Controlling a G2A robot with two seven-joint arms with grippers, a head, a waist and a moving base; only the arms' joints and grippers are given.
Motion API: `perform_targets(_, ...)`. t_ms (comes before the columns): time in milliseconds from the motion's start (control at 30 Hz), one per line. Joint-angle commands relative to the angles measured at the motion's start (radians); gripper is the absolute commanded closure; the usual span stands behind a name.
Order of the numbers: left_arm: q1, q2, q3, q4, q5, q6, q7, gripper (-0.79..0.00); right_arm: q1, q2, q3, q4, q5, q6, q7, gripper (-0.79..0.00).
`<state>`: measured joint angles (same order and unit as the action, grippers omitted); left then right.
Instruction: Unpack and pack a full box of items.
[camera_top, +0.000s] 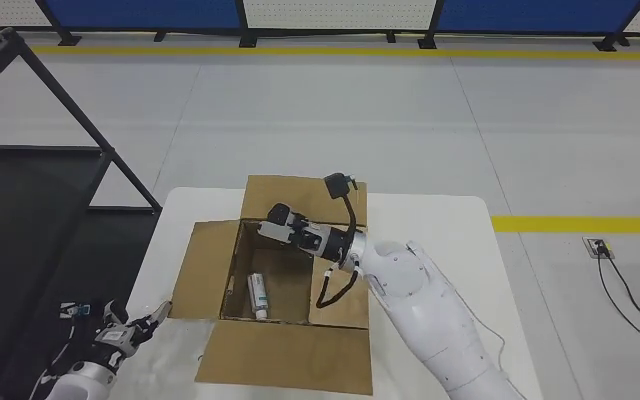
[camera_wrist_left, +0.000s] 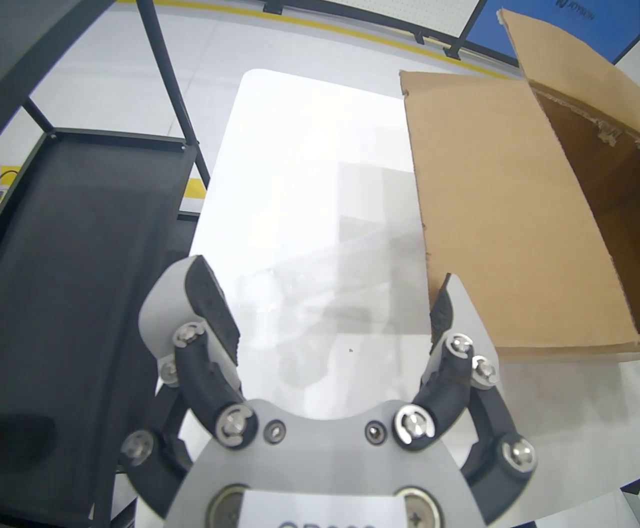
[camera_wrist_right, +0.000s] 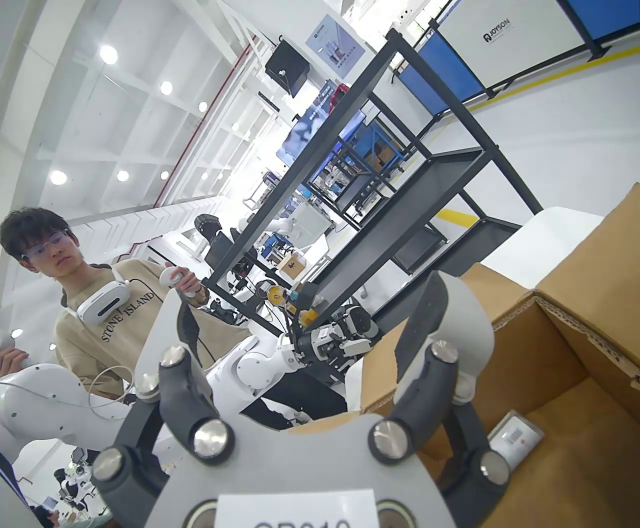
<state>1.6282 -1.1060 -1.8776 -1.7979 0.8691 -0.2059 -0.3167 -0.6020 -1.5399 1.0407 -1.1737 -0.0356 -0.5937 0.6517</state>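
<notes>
Right tool (camera_top: 272, 222) hangs over the open cardboard box (camera_top: 213, 268), spread wide, empty — a white tube (camera_top: 258, 294) lies inside. Left tool (camera_wrist_left: 322, 272), equally wide, sits by the surface's (camera_top: 440, 230) left edge.

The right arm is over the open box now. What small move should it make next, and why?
Probably lower the right gripper toward the white item lying on the floor of the box. Its jaws stand open and empty above the box's far side, and this is the one item seen inside.
</notes>
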Motion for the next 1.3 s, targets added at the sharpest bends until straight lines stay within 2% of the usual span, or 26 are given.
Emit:
perform_targets(0, -0.004, 0.0, 0.004, 0.01, 0.002, -0.002, -0.004, -0.785, -0.02, 0.008, 0.02, -0.033, 0.0, 0.01, 0.014, -0.785)
perform_targets(200, -0.016, 0.001, 0.012, 0.026, 0.007, -0.004, -0.007, -0.785, -0.067, 0.025, 0.057, -0.106, -0.003, 0.025, 0.039, -0.785)
perform_targets(600, 0.008, 0.0, -0.014, 0.023, -0.002, 0.009, 0.012, -0.785, -0.065, 0.039, 0.085, -0.088, 0.057, 0.012, 0.066, -0.785)
perform_targets(833, 0.056, -0.003, -0.058, -0.054, -0.021, 0.008, 0.049, -0.785, -0.074, 0.05, 0.109, -0.09, 0.084, -0.002, 0.08, -0.785)
perform_targets(1267, 0.131, -0.006, -0.125, -0.267, -0.004, -0.025, 0.078, -0.785, -0.115, 0.075, 0.133, -0.116, 0.118, 0.026, 0.166, -0.785)
